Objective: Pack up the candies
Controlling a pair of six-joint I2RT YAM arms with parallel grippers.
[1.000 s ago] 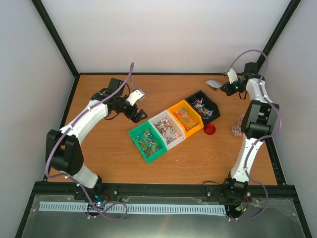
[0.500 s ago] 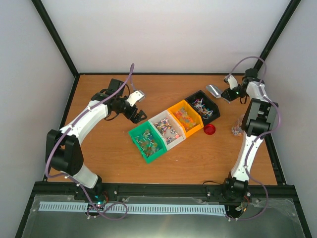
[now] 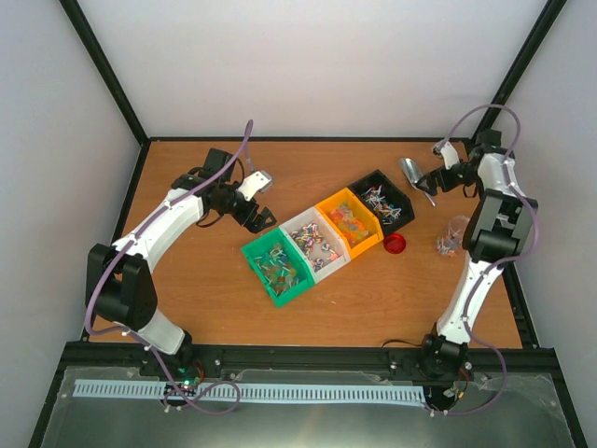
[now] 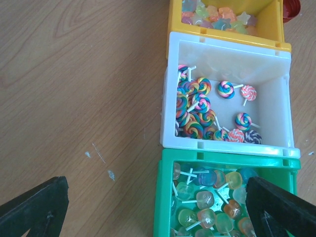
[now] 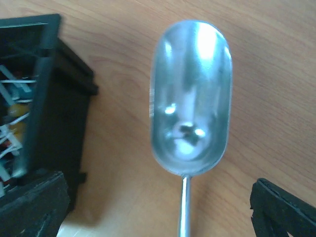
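Moved a little toward the table's near side in the last second, the right gripper (image 3: 438, 179) has let go of the silver scoop (image 3: 411, 174), which it carried clamped and lifted a moment ago. The scoop now lies flat on the table (image 3: 205, 308), just beside the black bin (image 3: 382, 202) at that bin's 1 o'clock.

Seen from the right wrist, the jaws stand wide apart. The scoop's thin handle (image 5: 183, 207) runs between them, touching neither, and its bowl (image 5: 191, 94) is empty. The release suggests that a scooping round is over or has been broken off.

No candies (image 3: 315, 243) lie between these jaws. The nearest show in the black bin at 9 o'clock in the wrist view, apart from the fingers.

Across the table, the left gripper (image 4: 158, 207) hangs with its jaws spread wide and holds nothing. It is just off the far edge of the green bin (image 4: 227, 165), with bare table directly below. The white bin (image 4: 276, 64) is at 12 o'clock and the orange bin (image 4: 224, 39) lies beyond it.

All four bins hold sweets. A red lid (image 3: 395, 245) rests at 5 o'clock of the black bin. A small clear container (image 3: 454, 229) stands by the right forearm, its contents too small to tell.
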